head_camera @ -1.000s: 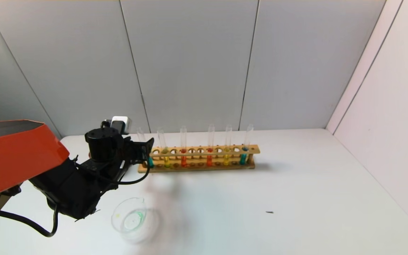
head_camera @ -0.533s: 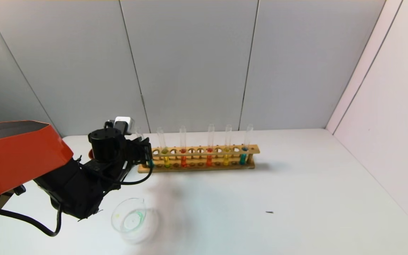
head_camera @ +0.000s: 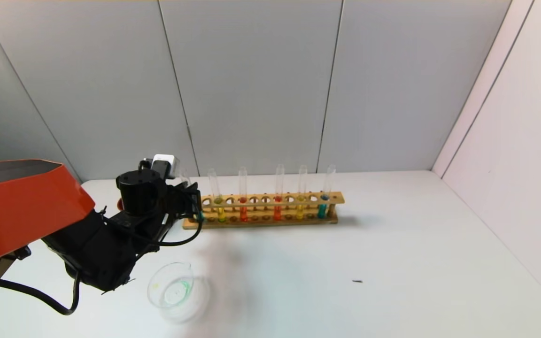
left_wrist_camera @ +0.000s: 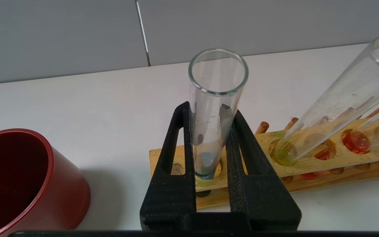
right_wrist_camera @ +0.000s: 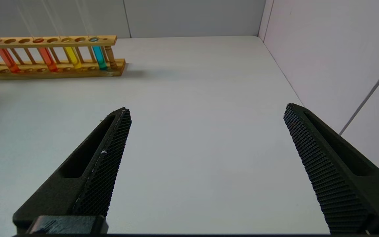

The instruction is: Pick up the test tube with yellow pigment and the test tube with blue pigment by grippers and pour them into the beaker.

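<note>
My left gripper (head_camera: 191,199) (left_wrist_camera: 211,110) is shut on the test tube with blue pigment (left_wrist_camera: 214,98) (head_camera: 199,215). The tube holds some blue liquid in its lower part and stands upright in the end hole at the left of the wooden rack (head_camera: 261,220). The test tube with yellow pigment (left_wrist_camera: 327,112) (head_camera: 221,213) leans in the neighbouring hole, holding yellow liquid in its lower part. The beaker (head_camera: 176,291) sits on the table in front of the left arm, with faint greenish liquid in it. My right gripper (right_wrist_camera: 207,108) is open and empty over bare table, out of the head view.
The rack also holds two red-orange tubes, another yellow tube (head_camera: 300,211) and another blue tube (head_camera: 322,210); it shows in the right wrist view (right_wrist_camera: 51,41) too. A dark red cup (left_wrist_camera: 21,177) stands left of the rack. Walls close the back and right.
My left gripper has closed on the blue tube at the rack's left end. The beaker and the other tubes have not moved.
</note>
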Controlling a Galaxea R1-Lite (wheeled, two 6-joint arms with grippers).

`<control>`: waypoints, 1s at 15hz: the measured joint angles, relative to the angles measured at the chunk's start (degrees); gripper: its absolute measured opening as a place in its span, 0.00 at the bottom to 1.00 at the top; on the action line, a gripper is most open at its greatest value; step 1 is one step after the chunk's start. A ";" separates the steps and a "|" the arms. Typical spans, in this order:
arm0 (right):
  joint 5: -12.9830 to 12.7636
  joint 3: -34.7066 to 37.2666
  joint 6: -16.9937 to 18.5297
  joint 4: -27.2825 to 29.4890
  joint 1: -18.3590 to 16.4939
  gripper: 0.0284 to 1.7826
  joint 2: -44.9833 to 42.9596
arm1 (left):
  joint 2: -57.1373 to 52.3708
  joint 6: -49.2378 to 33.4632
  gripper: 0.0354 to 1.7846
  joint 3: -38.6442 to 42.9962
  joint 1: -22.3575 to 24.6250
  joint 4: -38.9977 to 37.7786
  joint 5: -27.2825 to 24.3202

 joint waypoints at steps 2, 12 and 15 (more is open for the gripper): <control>0.02 0.00 -0.02 0.00 0.00 0.95 0.00 | -0.68 1.07 0.16 0.10 -0.33 0.35 0.11; 0.02 0.00 0.00 0.00 0.00 0.95 0.00 | -7.06 2.26 0.16 -7.06 -0.74 15.17 0.04; 0.00 0.00 0.00 0.00 0.02 0.95 0.00 | -8.79 1.78 0.16 -11.17 -0.74 20.65 0.02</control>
